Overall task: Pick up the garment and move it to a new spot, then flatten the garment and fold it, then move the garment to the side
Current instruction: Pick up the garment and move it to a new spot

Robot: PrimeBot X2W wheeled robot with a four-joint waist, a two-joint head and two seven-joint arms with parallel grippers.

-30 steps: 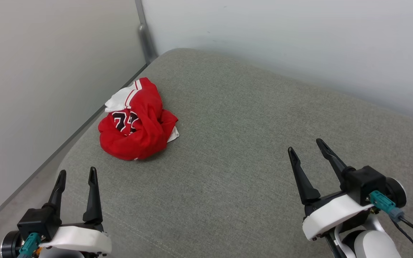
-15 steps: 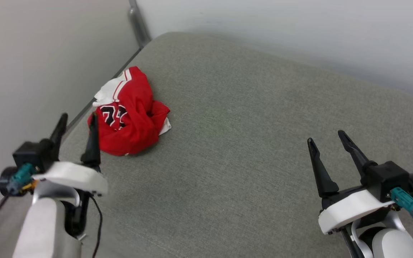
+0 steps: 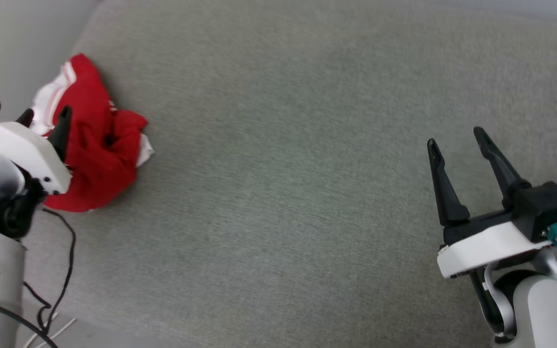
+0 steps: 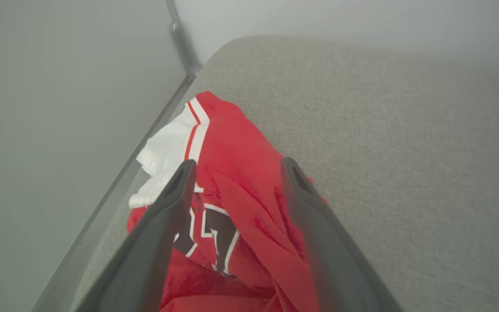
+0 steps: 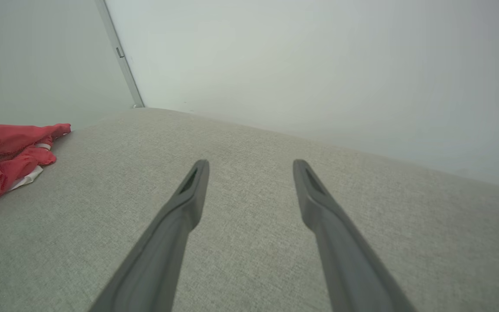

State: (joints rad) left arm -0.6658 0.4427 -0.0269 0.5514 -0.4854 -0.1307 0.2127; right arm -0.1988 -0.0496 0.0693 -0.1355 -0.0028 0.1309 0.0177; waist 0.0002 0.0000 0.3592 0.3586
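Grey cushion [image 3: 307,193] broad, red garment [image 3: 99,159] at left edge, possibly overhanging

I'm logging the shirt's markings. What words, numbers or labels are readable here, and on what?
"7" (likely): black, white-outlined numeral on the creased garment.
Numeral beside it: partly hidden by a finger of the left gripper, unreadable.
No other text.
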